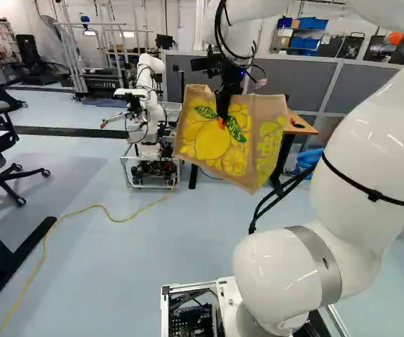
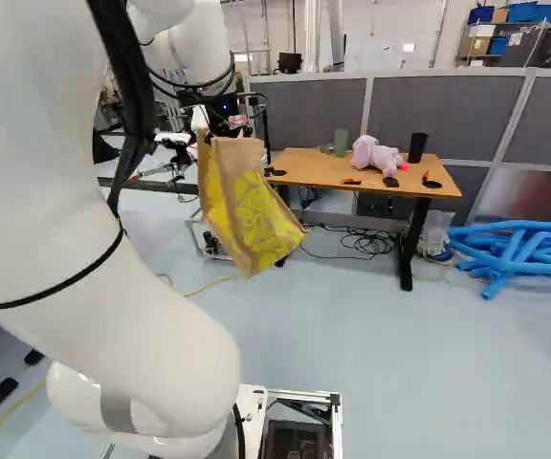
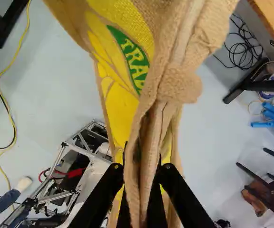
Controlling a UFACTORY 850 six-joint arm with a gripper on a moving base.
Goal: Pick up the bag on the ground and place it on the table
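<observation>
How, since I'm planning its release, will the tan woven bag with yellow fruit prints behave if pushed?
The bag is likely semi-floppy: its rim folds inside the black two-fingered gripper, yet its panels hang fairly flat. Hanging tilted from one pinch, it could swing.

The tan bag (image 1: 240,144) is patterned with yellow lemons (image 1: 209,144) and green leaves (image 1: 236,129). Orange-brown is shown by the tabletop (image 2: 314,170), black by its legs (image 2: 412,244), pale lilac by the plush toy (image 2: 375,156), blue by the tubes (image 2: 519,251), yellow by the floor cable (image 1: 121,220).
</observation>
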